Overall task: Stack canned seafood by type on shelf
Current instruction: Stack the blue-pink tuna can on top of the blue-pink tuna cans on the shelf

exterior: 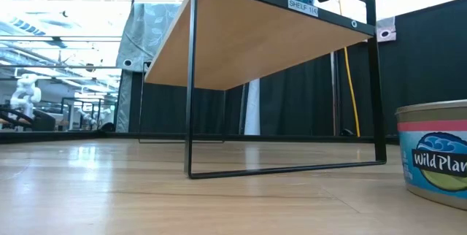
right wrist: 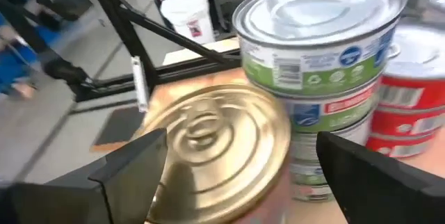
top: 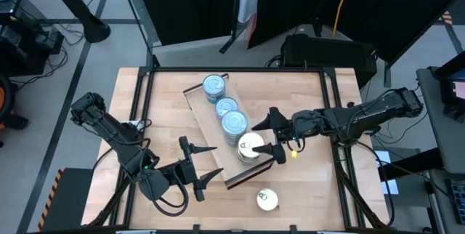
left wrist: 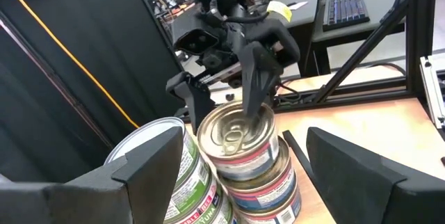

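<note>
The shelf (top: pixel 212 128) is a light-wood board lying diagonally; in the low view the shelf (exterior: pixel 255 38) stands raised on a black wire frame. Three blue-topped tin stacks (top: pixel 226 107) stand in a row on it, followed by a silvery-topped stack (top: pixel 251 147). One loose tin (top: pixel 267 199) lies on the tabletop and shows as the labelled tin (exterior: pixel 438 158) in the low view. My right gripper (top: pixel 259 138) is open, its fingers either side of the silvery stack's top tin (right wrist: pixel 215 140). My left gripper (top: pixel 203 158) is open, left of the shelf, pointing at that stack (left wrist: pixel 240 137). My right gripper comes level from the table's right at the top silvery tin (left wrist: pixel 236 133). One finger (left wrist: pixel 254 88) shows over the tin's top, the other finger (left wrist: pixel 191 106) beside it. I cannot tell whether either finger touches the tin.
Black frame rails (top: pixel 149 103) run along the table's left and right sides. Bare wood lies left of the shelf and along the near edge around the loose tin. Dark curtains and equipment stand beyond the far edge.
</note>
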Motion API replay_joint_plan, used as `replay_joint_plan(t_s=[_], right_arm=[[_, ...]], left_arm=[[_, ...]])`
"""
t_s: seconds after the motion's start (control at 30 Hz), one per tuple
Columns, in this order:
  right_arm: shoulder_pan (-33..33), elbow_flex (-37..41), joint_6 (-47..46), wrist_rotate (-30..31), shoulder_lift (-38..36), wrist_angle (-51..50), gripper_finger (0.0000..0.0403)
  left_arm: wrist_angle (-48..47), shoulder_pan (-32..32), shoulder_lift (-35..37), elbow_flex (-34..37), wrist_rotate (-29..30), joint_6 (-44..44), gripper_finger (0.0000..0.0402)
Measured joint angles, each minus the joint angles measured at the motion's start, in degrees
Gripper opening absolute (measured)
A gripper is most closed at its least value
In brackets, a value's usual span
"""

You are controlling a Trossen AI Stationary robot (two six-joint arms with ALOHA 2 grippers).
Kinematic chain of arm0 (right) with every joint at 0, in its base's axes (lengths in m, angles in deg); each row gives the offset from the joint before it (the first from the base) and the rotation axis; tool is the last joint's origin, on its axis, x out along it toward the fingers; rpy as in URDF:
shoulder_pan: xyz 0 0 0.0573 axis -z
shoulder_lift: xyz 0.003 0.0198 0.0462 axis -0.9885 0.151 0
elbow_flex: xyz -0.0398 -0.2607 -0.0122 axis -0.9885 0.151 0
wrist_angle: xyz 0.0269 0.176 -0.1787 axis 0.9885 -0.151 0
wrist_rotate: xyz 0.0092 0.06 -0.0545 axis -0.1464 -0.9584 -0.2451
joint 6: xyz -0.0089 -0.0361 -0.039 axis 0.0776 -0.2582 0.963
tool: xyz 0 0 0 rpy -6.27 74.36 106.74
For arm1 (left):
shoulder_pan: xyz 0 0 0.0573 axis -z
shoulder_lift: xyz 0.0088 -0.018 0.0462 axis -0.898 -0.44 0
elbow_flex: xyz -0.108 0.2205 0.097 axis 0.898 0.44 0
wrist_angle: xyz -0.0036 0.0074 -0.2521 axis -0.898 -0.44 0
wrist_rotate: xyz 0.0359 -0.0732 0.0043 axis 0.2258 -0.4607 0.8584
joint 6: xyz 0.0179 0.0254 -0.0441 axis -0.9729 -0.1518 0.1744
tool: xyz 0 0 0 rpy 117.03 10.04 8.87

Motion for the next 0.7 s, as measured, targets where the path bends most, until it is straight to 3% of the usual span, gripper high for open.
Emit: replay_joint_plan(t_s=[0.27,0.5,0.6,0.7], right_arm=[[-0.61,-0.45,6.37,3.52,-0.06,-0.96,0.0357],[-2.04,-6.34,10.1,4.56,-0.21,-3.31,0.0357],[-3.74,-12.0,12.41,8.39,-0.8,-11.1,0.0357],[-6.26,-19.93,10.58,12.49,-1.22,-26.82,0.0357]], left_arm=[[0.81,0.0,0.0,0.0,0.0,-0.03,0.0306],[0.79,0.0,0.0,0.0,0.0,-0.17,0.0306],[0.8,0.07,0.0,0.01,-0.06,0.04,0.0306],[1.05,0.08,0.0,0.01,-4.18,1.48,0.0306]])
